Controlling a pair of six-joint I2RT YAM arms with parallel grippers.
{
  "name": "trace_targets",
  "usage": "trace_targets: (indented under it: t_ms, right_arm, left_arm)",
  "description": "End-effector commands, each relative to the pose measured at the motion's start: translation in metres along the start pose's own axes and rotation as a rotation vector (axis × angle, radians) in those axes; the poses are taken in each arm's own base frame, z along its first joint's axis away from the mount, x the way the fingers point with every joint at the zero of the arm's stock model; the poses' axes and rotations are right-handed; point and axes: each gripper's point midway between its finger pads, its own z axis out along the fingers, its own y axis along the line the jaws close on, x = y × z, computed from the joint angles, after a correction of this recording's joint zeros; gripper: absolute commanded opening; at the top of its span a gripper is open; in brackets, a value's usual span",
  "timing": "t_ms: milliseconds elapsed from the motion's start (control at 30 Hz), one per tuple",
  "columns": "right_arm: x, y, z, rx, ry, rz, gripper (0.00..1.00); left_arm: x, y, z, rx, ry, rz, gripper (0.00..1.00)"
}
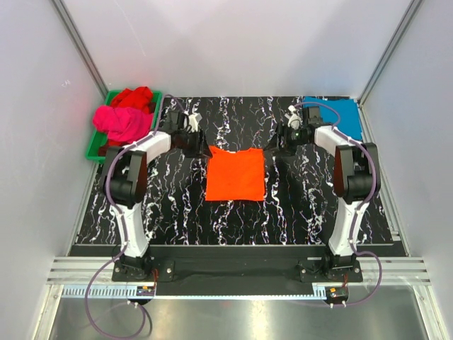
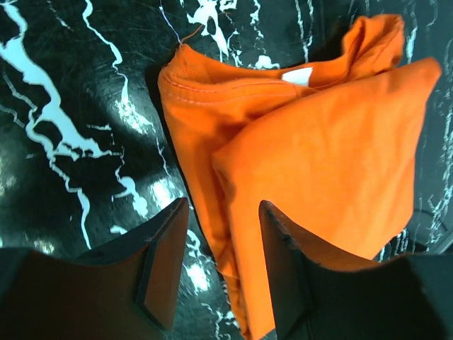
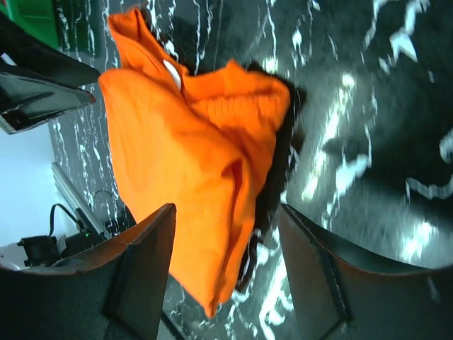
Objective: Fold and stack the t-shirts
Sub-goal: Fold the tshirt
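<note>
The orange t-shirt (image 1: 236, 173) lies folded into a rectangle in the middle of the black marbled table. My left gripper (image 1: 202, 150) is open at its far left corner. In the left wrist view the jaws (image 2: 223, 209) straddle the shirt's (image 2: 318, 156) folded left edge. My right gripper (image 1: 272, 149) is open at the far right corner, and its jaws (image 3: 226, 212) straddle the shirt's (image 3: 184, 142) right edge. The teal-blue t-shirt (image 1: 336, 117) lies flat at the far right. The magenta-pink t-shirt (image 1: 124, 122) and the red t-shirt (image 1: 134, 97) are bunched in the tray.
A green plastic tray (image 1: 95, 152) stands at the far left edge of the table. White walls close in the table on the left, back and right. The left gripper shows at the left edge of the right wrist view (image 3: 35, 92).
</note>
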Motion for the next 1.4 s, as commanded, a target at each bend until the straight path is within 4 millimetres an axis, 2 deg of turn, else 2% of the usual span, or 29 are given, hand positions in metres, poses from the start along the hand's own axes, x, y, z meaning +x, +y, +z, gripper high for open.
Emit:
trace_targets:
  t_ms: [0,133,333,700,900,1000,1100,1133,1233,1267,1333,1367]
  right_arm:
    - [-0.021,0.019,0.009,-0.145,-0.021,-0.115,0.68]
    - [-0.025,0.018,0.019,-0.185,-0.006,-0.137,0.7]
    - [-0.02,0.014,0.027,-0.218,0.018,-0.135,0.66]
    - [-0.01,0.009,0.034,-0.226,0.028,-0.107,0.62]
    - [-0.007,0.002,0.039,-0.203,0.027,-0.102,0.63]
    - [-0.005,0.005,0.042,-0.202,0.035,-0.105,0.63]
    - [-0.002,0.009,0.047,-0.2,0.042,-0.115,0.64]
    - [0.001,0.01,0.05,-0.202,0.047,-0.115,0.63]
    - [0.003,0.011,0.053,-0.196,0.05,-0.108,0.63]
    - [0.003,0.011,0.053,-0.191,0.045,-0.111,0.62]
    - [0.003,0.01,0.051,-0.176,0.036,-0.117,0.59]
    - [0.003,0.01,0.049,-0.172,0.034,-0.123,0.5]
  left_arm:
    - [-0.033,-0.013,-0.003,0.07,-0.076,0.103,0.5]
    - [-0.033,-0.012,0.005,0.092,-0.064,0.104,0.5]
    - [-0.03,-0.004,0.016,0.095,-0.055,0.087,0.51]
    - [-0.029,-0.004,0.028,0.134,-0.046,0.079,0.51]
    - [-0.025,-0.005,0.028,0.152,-0.051,0.07,0.48]
    - [-0.026,-0.009,0.028,0.169,-0.053,0.073,0.4]
    - [-0.027,-0.012,0.027,0.184,-0.053,0.072,0.26]
    - [-0.028,-0.013,0.027,0.187,-0.052,0.069,0.18]
    - [-0.029,-0.014,0.026,0.193,-0.052,0.075,0.08]
    - [-0.029,-0.015,0.026,0.196,-0.05,0.076,0.02]
    - [-0.028,-0.015,0.026,0.199,-0.046,0.074,0.0]
    - [-0.028,-0.017,0.026,0.208,-0.041,0.074,0.0]
